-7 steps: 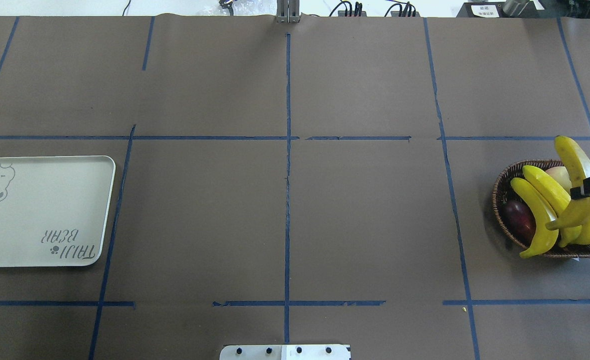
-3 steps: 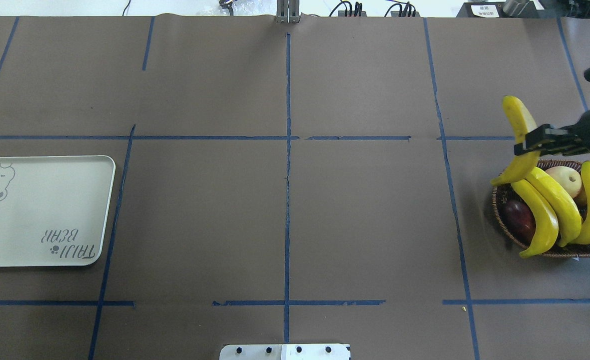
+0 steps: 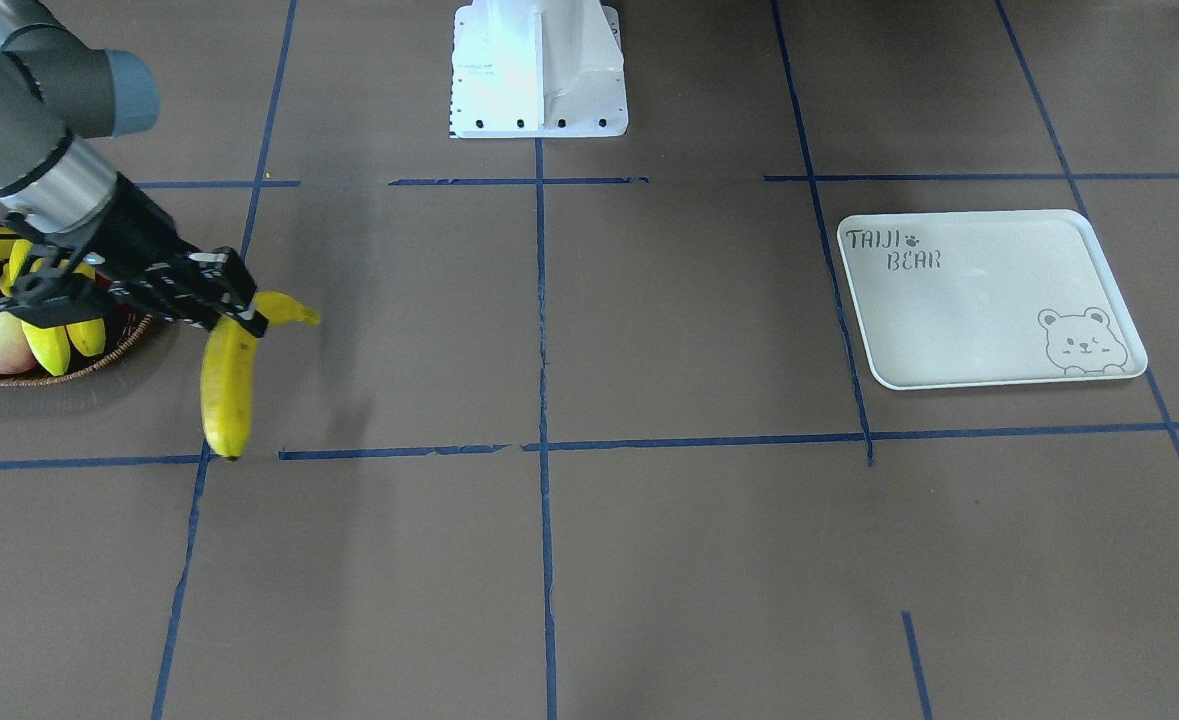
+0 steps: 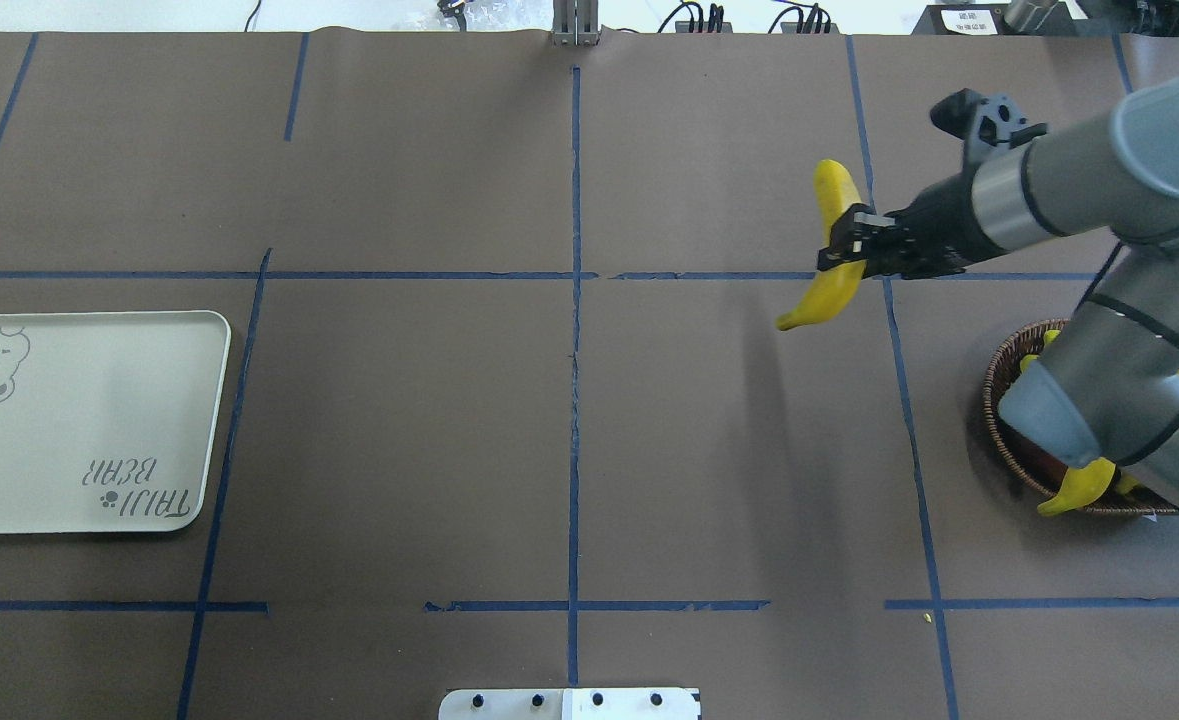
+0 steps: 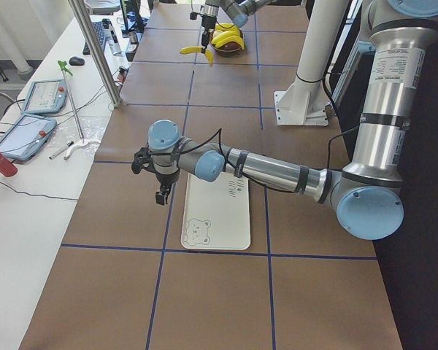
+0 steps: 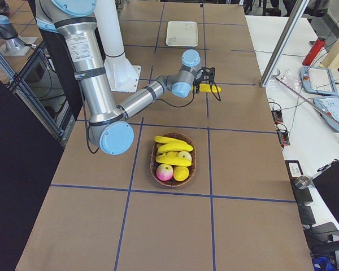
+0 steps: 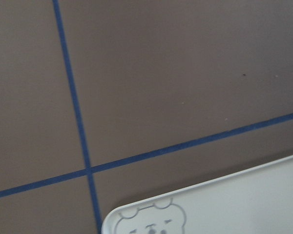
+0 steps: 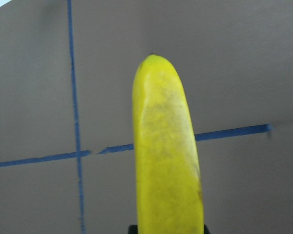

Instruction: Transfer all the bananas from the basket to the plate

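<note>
My right gripper is shut on one yellow banana and holds it above the table, left of the basket. The front view shows the gripper with the banana hanging from it. The banana fills the middle of the right wrist view. Three more bananas lie in the brown wicker basket. The cream plate with the bear print lies at the far left with nothing on it. My left gripper hovers beside the plate; it is open.
A pink apple and a small yellow fruit also lie in the basket. The white robot base stands at the table's near middle edge. Blue tape lines cross the brown table cover. My right arm covers most of the basket from above.
My right gripper has lifted one banana out of the basket and carried it left and away from the robot, past the blue tape line. The plate has not moved.
</note>
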`<state>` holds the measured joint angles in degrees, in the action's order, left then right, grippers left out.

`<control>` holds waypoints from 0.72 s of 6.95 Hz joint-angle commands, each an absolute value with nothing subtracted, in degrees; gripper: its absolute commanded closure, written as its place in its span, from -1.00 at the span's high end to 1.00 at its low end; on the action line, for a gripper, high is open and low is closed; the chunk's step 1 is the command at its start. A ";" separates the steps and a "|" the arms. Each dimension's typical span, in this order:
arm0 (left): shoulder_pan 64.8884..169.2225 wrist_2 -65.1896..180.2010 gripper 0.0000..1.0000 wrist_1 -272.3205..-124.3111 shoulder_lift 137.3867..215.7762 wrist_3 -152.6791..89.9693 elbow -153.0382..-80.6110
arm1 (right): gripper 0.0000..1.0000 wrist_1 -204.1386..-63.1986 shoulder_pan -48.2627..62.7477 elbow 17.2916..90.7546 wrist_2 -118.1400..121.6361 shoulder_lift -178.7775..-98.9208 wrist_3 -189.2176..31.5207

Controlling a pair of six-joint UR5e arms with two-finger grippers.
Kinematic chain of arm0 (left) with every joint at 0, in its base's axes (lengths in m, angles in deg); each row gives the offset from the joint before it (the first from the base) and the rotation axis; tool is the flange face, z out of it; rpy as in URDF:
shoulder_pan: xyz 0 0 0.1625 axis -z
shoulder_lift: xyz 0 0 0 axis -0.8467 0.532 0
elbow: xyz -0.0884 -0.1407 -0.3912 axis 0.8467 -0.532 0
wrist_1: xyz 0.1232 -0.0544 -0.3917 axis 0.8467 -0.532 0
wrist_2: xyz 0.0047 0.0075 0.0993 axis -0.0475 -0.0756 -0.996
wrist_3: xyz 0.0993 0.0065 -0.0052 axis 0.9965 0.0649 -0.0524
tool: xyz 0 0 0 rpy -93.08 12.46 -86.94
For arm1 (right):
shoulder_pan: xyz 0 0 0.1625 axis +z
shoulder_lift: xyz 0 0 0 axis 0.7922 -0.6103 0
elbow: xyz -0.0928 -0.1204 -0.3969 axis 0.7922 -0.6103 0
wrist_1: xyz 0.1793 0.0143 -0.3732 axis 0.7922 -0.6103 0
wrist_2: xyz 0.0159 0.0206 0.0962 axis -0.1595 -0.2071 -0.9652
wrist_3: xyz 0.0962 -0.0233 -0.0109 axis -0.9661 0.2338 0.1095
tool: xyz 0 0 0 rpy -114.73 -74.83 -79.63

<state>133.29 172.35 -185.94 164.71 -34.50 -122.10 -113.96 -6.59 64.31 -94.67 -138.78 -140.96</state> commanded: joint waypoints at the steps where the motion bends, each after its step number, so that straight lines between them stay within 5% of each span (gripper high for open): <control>1: 123.20 173.96 1.00 -191.97 171.46 -49.89 -122.88 | -0.86 -113.88 -12.55 64.04 -90.12 -131.64 -144.52; 5: 115.44 173.87 1.00 -199.25 186.49 -79.20 -121.83 | -0.89 -93.61 -20.20 57.47 -81.95 -129.43 -150.24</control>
